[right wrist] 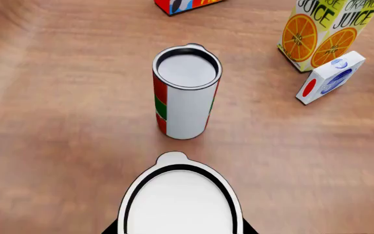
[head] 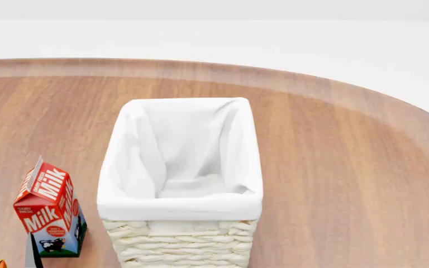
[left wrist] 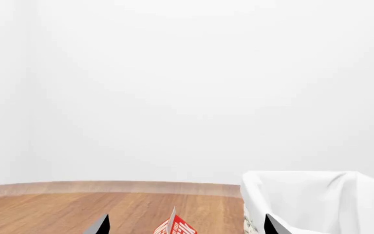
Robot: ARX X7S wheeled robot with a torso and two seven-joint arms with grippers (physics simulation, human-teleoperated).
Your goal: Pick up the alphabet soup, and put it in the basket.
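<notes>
While the head view takes in the scene, start at the left: a milk carton (head: 47, 206) stands upright on the counter (head: 348, 167), just beside the near left corner of the basket (head: 181, 215). The left end effector (left wrist: 185, 229) is held level, short of that carton, with its fingertips (left wrist: 99, 225) spread wide and nothing between them. I judge it is parked there so it stays out of the other arm's way.

Moving to the centre, the basket sits with its white liner folded over the rim, open and with nothing showing inside, ready to take the drop.

Over to the right arm, and this is where the action is. Its wrist camera looks straight down on the silver top of the alphabet soup (right wrist: 180, 204), right up against the lens. Dark slivers of the right end effector (right wrist: 180, 230) hug both sides of the can, so it looks clamped on it, though the label is hidden from this angle. Beyond it, well apart, stands the red-and-green can (right wrist: 185, 92), upright and untouched. Farther off are an orange juice carton (right wrist: 327, 29) and a small white box (right wrist: 330, 78) leaning against it.

By my reckoning the grasp is made, and the carry across to the basket comes next.
</notes>
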